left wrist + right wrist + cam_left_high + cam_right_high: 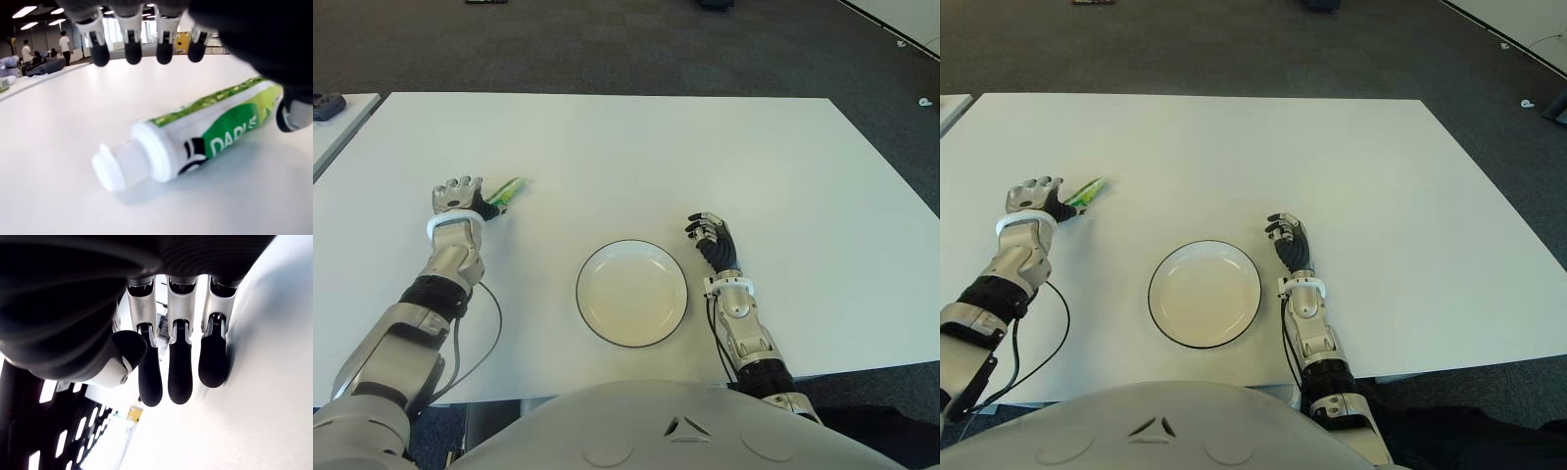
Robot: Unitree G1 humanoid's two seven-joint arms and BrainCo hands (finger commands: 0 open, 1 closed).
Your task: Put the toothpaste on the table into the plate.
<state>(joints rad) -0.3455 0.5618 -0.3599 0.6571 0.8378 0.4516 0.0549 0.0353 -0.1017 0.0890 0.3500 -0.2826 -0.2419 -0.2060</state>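
Toothpaste (205, 137): lying flat on the table (705, 147) toward its left edge, ungrasped. I am seeing my left hand (460, 201) hovering over it, fingers (132, 46) spread. Plate (631, 293): sitting near the front edge. Right hand (712, 238): showing beside the plate's right, fingers relaxed, holding nothing.

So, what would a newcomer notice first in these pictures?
The white plate near the table's front edge draws the eye first, with nothing in it. Next comes the green toothpaste lying on the table to its left, with the left robot hand open over it. The right robot hand shows beside the plate's right.
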